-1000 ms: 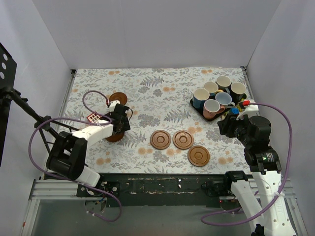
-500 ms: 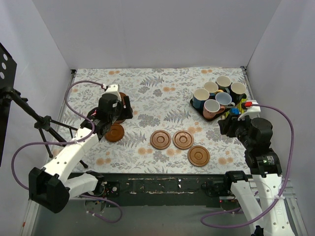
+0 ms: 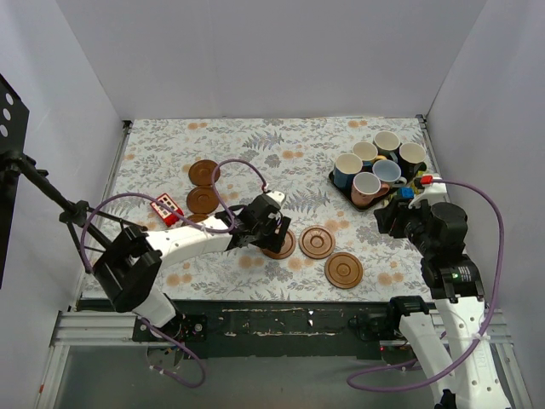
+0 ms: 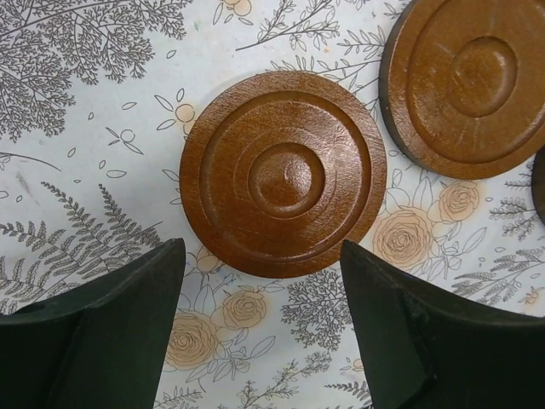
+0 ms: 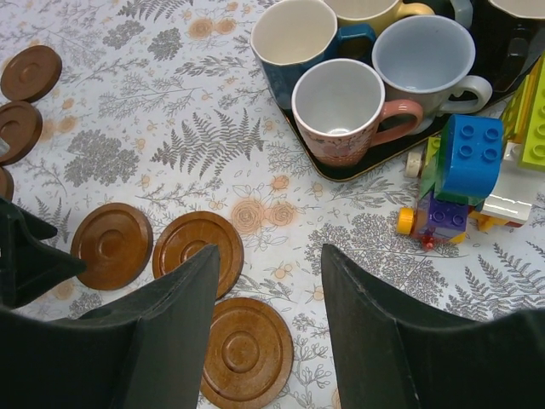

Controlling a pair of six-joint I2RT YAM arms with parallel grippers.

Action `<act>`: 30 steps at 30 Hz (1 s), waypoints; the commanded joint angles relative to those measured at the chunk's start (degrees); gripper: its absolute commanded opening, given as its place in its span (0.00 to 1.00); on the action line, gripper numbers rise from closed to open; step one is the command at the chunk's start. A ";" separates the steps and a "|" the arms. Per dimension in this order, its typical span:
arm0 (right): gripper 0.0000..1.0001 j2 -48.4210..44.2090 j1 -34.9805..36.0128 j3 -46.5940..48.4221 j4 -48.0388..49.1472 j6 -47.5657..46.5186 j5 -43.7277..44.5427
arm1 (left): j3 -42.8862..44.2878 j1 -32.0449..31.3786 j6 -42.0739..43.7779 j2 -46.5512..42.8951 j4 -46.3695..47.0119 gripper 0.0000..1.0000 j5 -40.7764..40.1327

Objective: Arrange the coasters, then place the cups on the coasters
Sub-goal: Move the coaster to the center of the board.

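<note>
Left gripper (image 3: 271,228) was low over the floral-print tablecloth (image 3: 255,145) near the table's middle. Its black fingers (image 4: 94,332) were spread wide and pinched nothing. A flat round reddish-brown coaster (image 4: 283,175) with raised rim and concentric rings lay on the cloth just ahead of the fingertips, in line with the gap. It was untouched.

A second coaster (image 4: 473,85) sat just beside it on the right, with a narrow gap between. A third coaster (image 3: 344,270) lay nearer the arms, right of that pair. Two more coasters (image 3: 203,172) (image 3: 202,200) sat in a column at the left. A sixth coaster (image 5: 3,184) showed only as a sliver at the edge of the right wrist view.

Six small handled ceramic cups (image 3: 388,173) stood clustered on a dark rectangular tray (image 5: 358,170) at far right. Among them were a pink cup (image 5: 341,111), a dark blue cup (image 5: 294,38) and a light blue cup (image 5: 423,55). None stood on a coaster.

Right gripper (image 5: 271,264) hung above the cloth on the tray's near side, fingers parted and empty. Coloured toy blocks (image 5: 468,153) lay just beside the tray.
</note>
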 commanded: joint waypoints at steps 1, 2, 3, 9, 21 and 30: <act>0.60 -1.39 -0.02 1.89 0.36 -0.61 1.65 | 4.04 -0.38 -0.28 0.84 2.47 0.74 -3.06; 0.60 -1.56 -0.02 1.80 0.36 -0.61 1.56 | 4.31 -0.38 -0.28 1.37 2.47 0.74 -3.85; 0.60 -1.56 -0.02 1.71 0.44 -0.44 1.47 | 4.57 -0.38 -0.28 1.81 2.30 0.74 -4.46; 0.60 -1.30 0.07 1.10 1.41 -0.53 1.21 | 4.49 -0.38 1.65 6.99 1.51 0.69 -6.22; 0.59 -1.83 -0.02 0.75 0.62 -0.61 2.26 | 6.60 -0.38 2.18 11.56 -0.87 0.58 -9.13; 0.59 -2.00 -0.02 0.92 0.44 -0.97 2.62 | 5.37 -0.39 2.62 13.23 0.10 0.47 -10.87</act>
